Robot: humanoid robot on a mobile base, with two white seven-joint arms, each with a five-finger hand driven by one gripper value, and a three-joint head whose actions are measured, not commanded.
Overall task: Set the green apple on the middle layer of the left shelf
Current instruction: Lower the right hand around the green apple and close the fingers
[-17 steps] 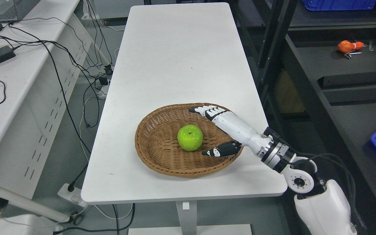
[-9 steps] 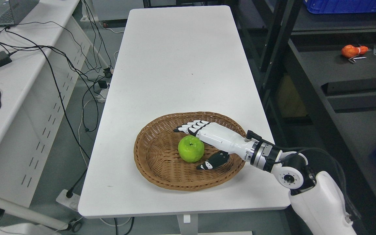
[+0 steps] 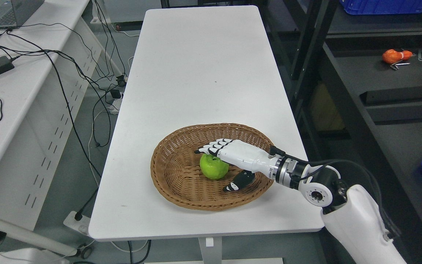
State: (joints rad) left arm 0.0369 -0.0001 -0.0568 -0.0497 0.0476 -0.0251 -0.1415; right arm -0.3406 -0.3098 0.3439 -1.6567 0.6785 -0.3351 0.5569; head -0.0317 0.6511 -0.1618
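Right arm: ours, it enters low at the right and reaches over the basket rim.
Right hand point(image 3: 229, 156): fingers straight and together above the fruit, thumb low beside it, nothing gripped yet.
Green apple point(image 3: 213, 167): sits in the wicker basket point(image 3: 170, 179), just under our fingers.
Risk: we judge a shallow, top-heavy close could roll the apple away across the weave.
Counter point(image 3: 196, 73): bare beyond the basket.

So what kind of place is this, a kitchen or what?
Probably a lab or workshop, not a kitchen: loose cables over a side desk, a black metal shelf with blue bins, a bare white table.
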